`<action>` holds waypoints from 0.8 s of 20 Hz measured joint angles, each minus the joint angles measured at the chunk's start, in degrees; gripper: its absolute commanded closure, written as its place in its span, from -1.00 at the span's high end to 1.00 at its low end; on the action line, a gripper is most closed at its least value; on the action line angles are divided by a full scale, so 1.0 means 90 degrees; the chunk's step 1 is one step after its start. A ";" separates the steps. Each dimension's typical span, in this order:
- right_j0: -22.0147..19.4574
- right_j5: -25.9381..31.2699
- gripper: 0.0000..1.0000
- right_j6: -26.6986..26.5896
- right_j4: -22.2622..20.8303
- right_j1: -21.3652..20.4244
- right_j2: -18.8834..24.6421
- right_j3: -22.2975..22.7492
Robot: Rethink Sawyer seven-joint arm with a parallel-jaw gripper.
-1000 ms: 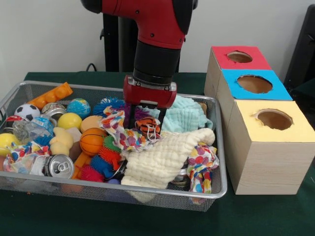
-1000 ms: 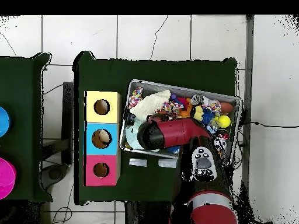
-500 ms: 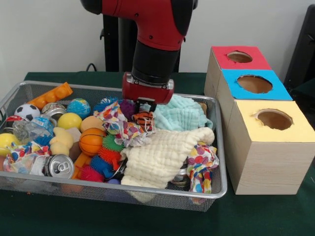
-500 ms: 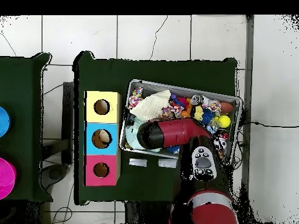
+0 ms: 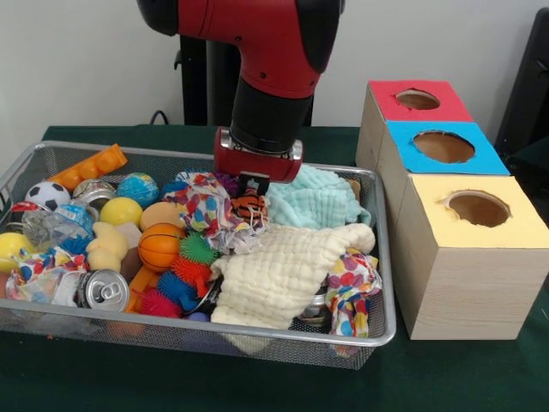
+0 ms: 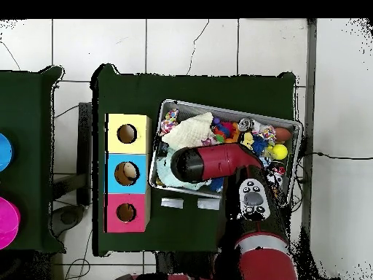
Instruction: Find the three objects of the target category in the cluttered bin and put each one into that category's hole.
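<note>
The silver wire-mesh bin (image 5: 388,257) lies on the green table, full of clutter; it also shows in the overhead view (image 6: 226,109). My gripper (image 5: 250,199) is over the bin's middle, shut on the orange black-striped tiger (image 5: 249,208), which still lies among the cloths. A pale yellow plush (image 5: 107,245) lies at the bin's left. A tan-orange rounded thing (image 5: 159,213) lies beside it, partly buried. The red-surrounded hole (image 5: 418,99) is in the farthest box on the right and shows in the overhead view (image 6: 126,212). In the overhead view my arm (image 6: 211,162) hides the gripper.
Blue-surrounded (image 5: 443,147) and yellow-surrounded (image 5: 479,209) holes sit nearer than the red one. The bin holds a cream cloth (image 5: 283,270), a mint cloth (image 5: 319,202), a dotted cloth (image 5: 202,206), a basketball (image 5: 160,247), spiky balls (image 5: 184,275), a can (image 5: 105,290).
My gripper has closed with the tiger in it. The dotted cloth beside it has been pulled up and back.
</note>
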 measured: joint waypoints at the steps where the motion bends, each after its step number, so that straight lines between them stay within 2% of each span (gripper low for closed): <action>1: 0.0000 0.0000 -1.00 0.0000 0.0000 -0.0018 0.0007 0.0005; 7: 0.0024 -0.0080 -1.00 0.0000 -0.0003 -0.0380 0.0063 0.0137; 16: 0.0215 -0.0189 -1.00 0.0000 -0.0001 -0.1355 0.0063 0.0283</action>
